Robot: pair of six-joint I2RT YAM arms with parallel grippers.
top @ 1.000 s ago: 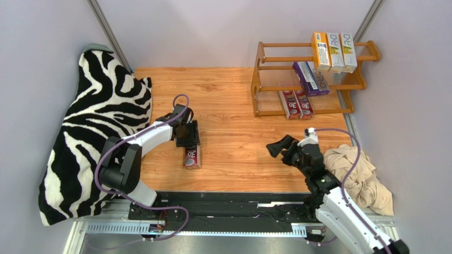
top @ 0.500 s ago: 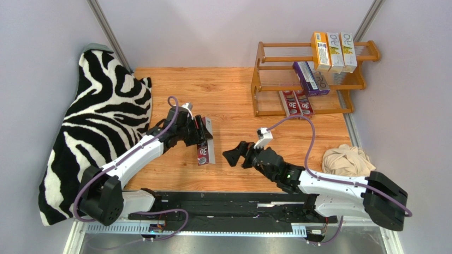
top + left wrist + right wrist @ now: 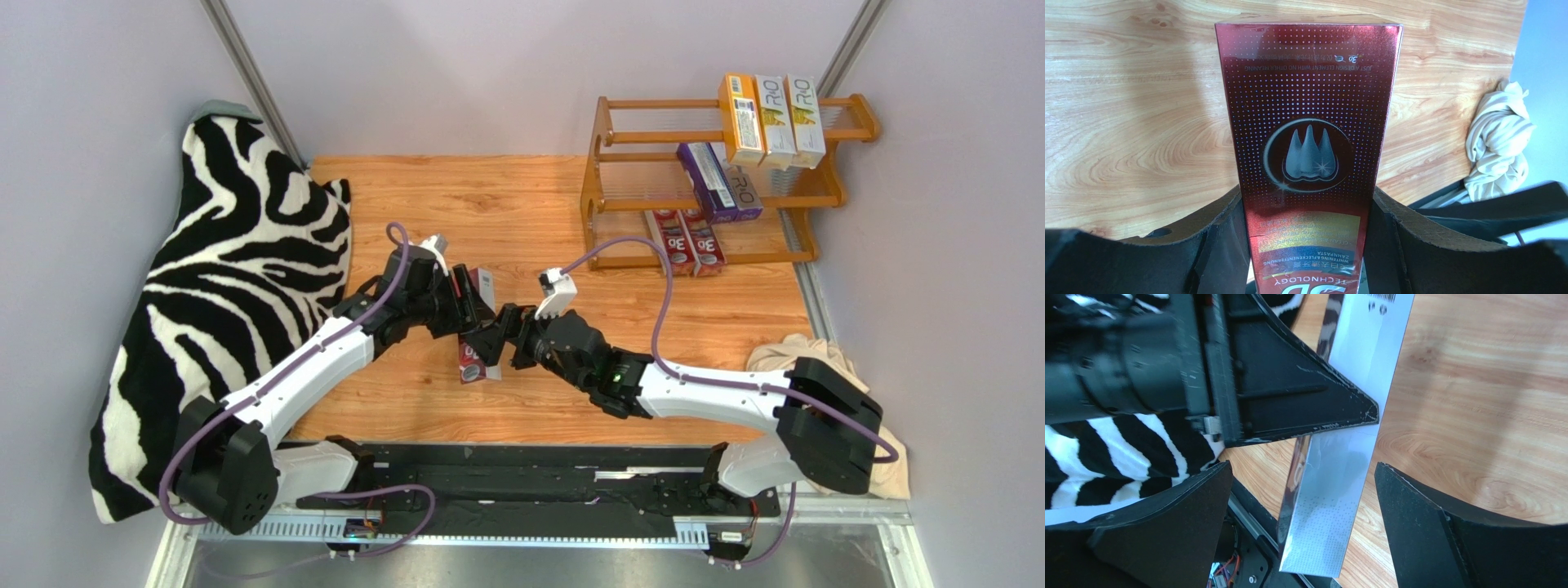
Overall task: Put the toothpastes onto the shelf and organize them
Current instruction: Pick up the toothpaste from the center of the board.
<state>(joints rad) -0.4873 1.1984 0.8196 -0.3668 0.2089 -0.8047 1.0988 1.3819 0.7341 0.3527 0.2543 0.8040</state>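
A zebra-print cushion [image 3: 221, 282] is draped over the left edge of the wooden tabletop [image 3: 491, 196]. A crumpled beige cloth [image 3: 1498, 141] lies at its near right corner.

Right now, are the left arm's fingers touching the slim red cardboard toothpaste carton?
Touching. In the left wrist view, the left fingers press against both long sides of the slim red cardboard toothpaste carton, with no gap showing.

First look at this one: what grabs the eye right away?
Mid-table, both arms meet over one red carton: the left claw grips it, and the open right claw straddles it. A zebra-striped cloth fills the left side; the wooden shelf at far right holds seven cartons.
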